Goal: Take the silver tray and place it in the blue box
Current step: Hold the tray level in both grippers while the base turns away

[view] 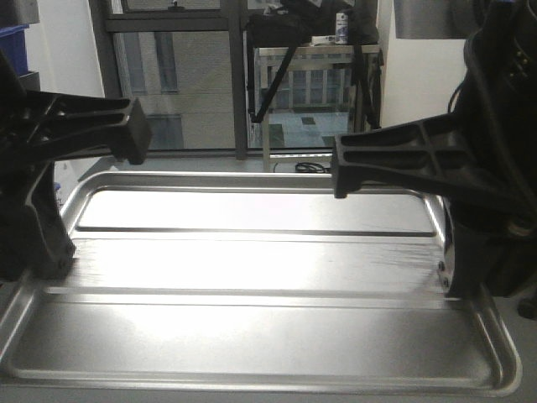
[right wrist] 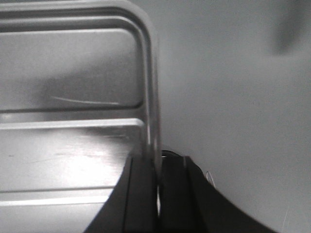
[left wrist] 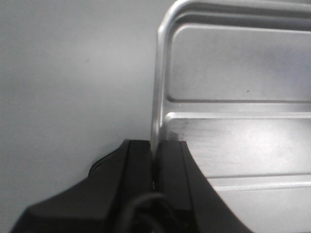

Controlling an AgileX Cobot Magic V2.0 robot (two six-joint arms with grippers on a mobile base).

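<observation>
A shallow silver tray (view: pixel 268 336), round-cornered with a sloped rim and two long ridges across its brushed, glare-lit centre panel, stretches level before a window (view: pixel 180 84). The left end effector (left wrist: pixel 154 150) is clamped on its left rim and the right end effector (right wrist: pixel 158 165) on its right rim, with grey floor (left wrist: pixel 73 73) beside each.

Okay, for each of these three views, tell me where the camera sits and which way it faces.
Exterior front: between the arms, faces forward over the silver tray toward a window; left gripper and right gripper show at the tray's ends.
Left wrist: on the left arm, looks along its jaws, shut on the tray's left rim.
Right wrist: on the right arm, looks along its jaws, shut on the right rim.
Shared: all three see the tray; wrist views show opposite ends.
</observation>
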